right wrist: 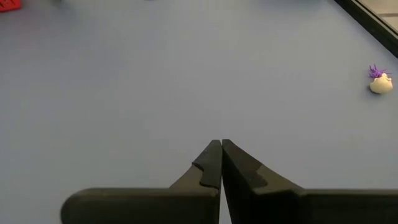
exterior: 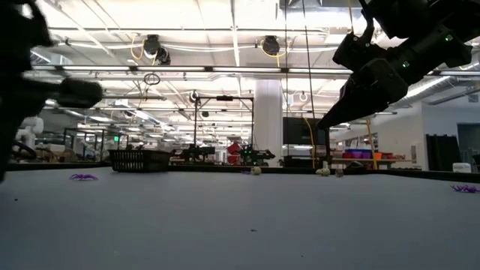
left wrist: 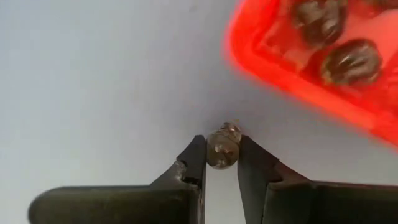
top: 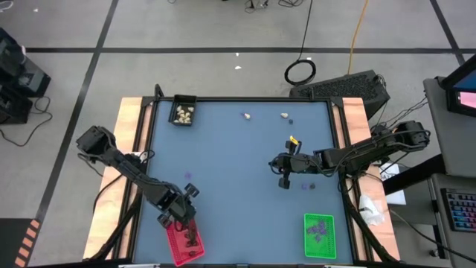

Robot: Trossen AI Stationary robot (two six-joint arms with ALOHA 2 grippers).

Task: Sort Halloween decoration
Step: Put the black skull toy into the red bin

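The left tool pinches a dark trinket — the red tray lies upper right of it, near. The right tool hangs closed, empty.

Glossy red plastic tray, matt blue-grey tabletop, pale wooden side rails

Right gripper over bare blue-grey table, fingers pressed together, nothing between tips. Far off toward table edge: cream-white lump with flat purple bit touching it (purple partly behind lump). Sliver of red tray at far corner. Dark rim bounds table.
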